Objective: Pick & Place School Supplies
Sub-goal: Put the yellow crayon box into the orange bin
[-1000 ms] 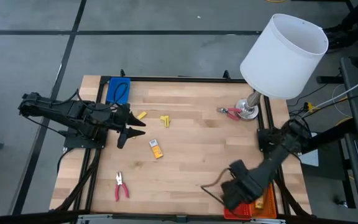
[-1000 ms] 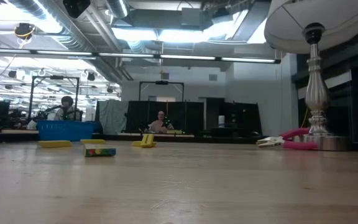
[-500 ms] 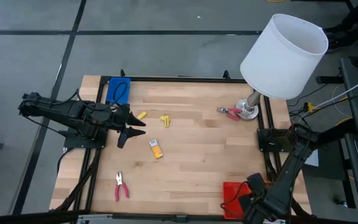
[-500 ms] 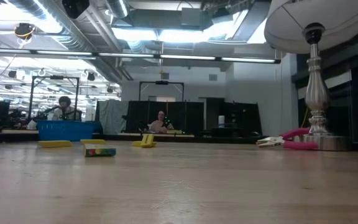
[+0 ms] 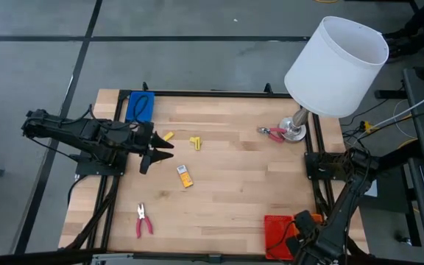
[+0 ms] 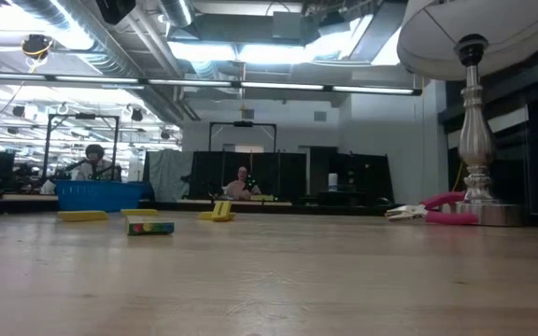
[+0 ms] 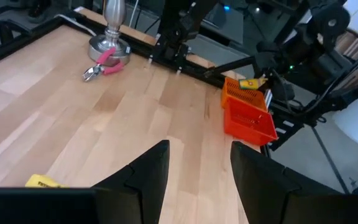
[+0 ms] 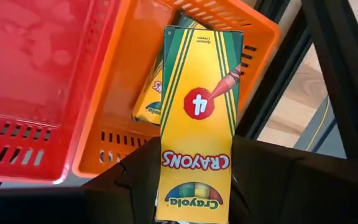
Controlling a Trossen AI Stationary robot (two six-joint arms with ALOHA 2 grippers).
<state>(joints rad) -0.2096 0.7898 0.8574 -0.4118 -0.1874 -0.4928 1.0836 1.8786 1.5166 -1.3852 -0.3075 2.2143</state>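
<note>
My right gripper (image 8: 194,186) is at the table's near right corner, shut on a yellow crayon box (image 8: 197,112) above the orange tray (image 8: 253,37). Another crayon box (image 8: 146,99) lies inside that tray. A third box (image 5: 185,175) lies flat on the wood at centre left. Two small yellow pieces (image 5: 168,136) (image 5: 194,142) lie beyond it. One pair of red pliers (image 5: 143,221) lies near the front left, another (image 5: 273,133) lies at the lamp's base. My left gripper (image 5: 155,152) hovers open over the table's left side, with nothing between its fingers. My right gripper pinches the crayon box between its two fingers, on the two long narrow sides near the logo end (image 8: 194,199). The fingers (image 8: 135,180) come from above, slanting down. The box sticks out forward along the fingers, lifted clear, over the orange tray.
A red tray (image 5: 278,234) stands beside the orange one at the near right corner. A blue tray (image 5: 140,106) sits at the far left corner. A lamp with a white shade (image 5: 335,66) stands at the far right. Bare wood lies in the middle.
My right gripper has swung toward the table's right edge with the crayon box and sunk a little. It has left the red tray uncovered and now hangs over the orange tray. My left gripper has stayed in place.
</note>
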